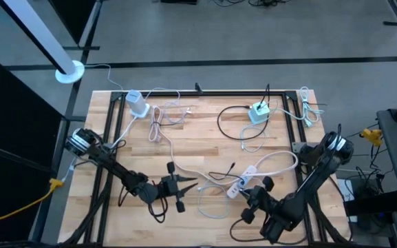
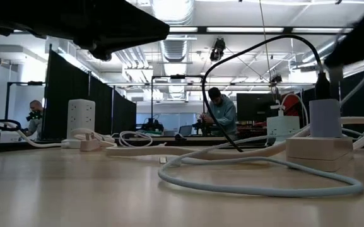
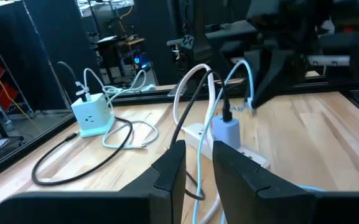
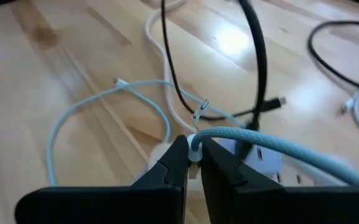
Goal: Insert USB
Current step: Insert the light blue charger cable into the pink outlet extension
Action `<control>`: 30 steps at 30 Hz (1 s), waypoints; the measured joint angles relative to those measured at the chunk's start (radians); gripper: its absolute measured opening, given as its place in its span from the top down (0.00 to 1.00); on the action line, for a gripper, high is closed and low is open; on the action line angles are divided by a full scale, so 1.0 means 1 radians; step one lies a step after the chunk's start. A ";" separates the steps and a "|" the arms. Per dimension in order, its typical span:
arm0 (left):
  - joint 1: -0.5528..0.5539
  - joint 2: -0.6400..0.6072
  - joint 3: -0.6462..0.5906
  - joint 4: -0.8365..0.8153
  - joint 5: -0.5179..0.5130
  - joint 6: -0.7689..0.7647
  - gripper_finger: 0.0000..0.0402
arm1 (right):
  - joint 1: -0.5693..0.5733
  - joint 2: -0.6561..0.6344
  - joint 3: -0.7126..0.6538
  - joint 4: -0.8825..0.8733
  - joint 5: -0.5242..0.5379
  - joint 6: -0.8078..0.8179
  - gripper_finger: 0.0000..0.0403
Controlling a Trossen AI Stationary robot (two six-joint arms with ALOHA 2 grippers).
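Pale butcher-block wood makes up the table (image 1: 184, 131), and from above both dark arms reach in over its near half. The left gripper (image 1: 192, 182) points toward the middle of the table with its fingers drawn nearly together, a small gap between them and nothing in it. The right gripper (image 1: 243, 191) sits at a white power strip (image 1: 246, 180) near the table's centre, jaws pinched on a light blue cable (image 1: 281, 160) that loops away over the wood. A teal charger cube (image 1: 258, 112) stands farther back on the right, a white adapter (image 1: 137, 105) at the far left, and black cable (image 1: 229, 117) curls beside the cube. At table height, the power strip (image 2: 319, 153) stands at the right with a pale charger block (image 2: 324, 118) plugged into it, the light blue cable (image 2: 257, 186) looping on the wood in front; a person (image 2: 220, 113) sits in the room behind. From the left wrist, two dark fingers (image 3: 170, 171) stand narrowly apart, looking toward the charger block (image 3: 227, 131) on the strip and the teal cube (image 3: 93, 115). From the right wrist, the fingers (image 4: 177, 163) clamp the white USB plug (image 4: 194, 153) at the end of the light blue cable (image 4: 272, 153), held just above the power strip (image 4: 263, 163).
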 joint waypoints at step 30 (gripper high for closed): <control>0.019 0.000 -0.005 -0.022 0.001 -0.027 0.83 | -0.102 0.184 -0.025 0.215 0.062 -0.002 0.96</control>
